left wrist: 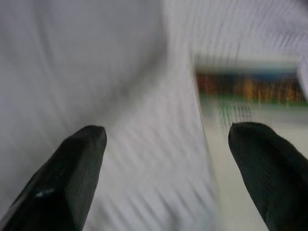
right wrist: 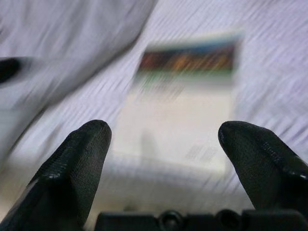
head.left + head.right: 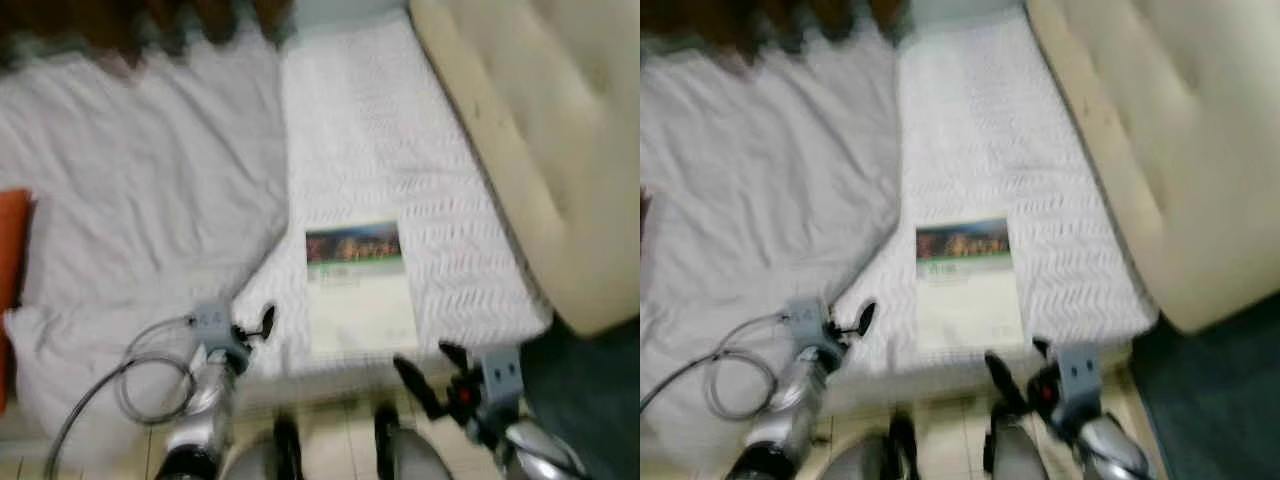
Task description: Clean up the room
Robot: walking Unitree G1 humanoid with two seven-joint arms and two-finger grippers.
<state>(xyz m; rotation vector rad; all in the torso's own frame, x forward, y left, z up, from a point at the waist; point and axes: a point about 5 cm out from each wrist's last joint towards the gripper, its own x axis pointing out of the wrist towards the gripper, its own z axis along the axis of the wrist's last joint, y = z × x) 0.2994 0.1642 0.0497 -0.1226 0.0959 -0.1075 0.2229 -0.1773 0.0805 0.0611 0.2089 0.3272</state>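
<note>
From the head views, a booklet [image 3: 358,285] is seen lying flat near the bed's [image 3: 380,130] near edge, between a rumpled sheet [image 3: 140,180] on the left and a cream headboard [image 3: 540,130] on the right. In the left wrist view, the left hand [image 1: 163,144] is held wide open and empty beside the booklet. In the right wrist view, the right hand [image 2: 161,144] is likewise spread and empty, just short of the booklet.

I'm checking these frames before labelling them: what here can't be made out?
- Booklet: print unreadable, motion blur in every view.
- Orange object: cut by the left eye view's edge; unidentifiable.
- Dark shape at the bed's far end: blurred, cropped.
- Left gripper, right gripper: open, fingers cut by the frame bottom.
</note>
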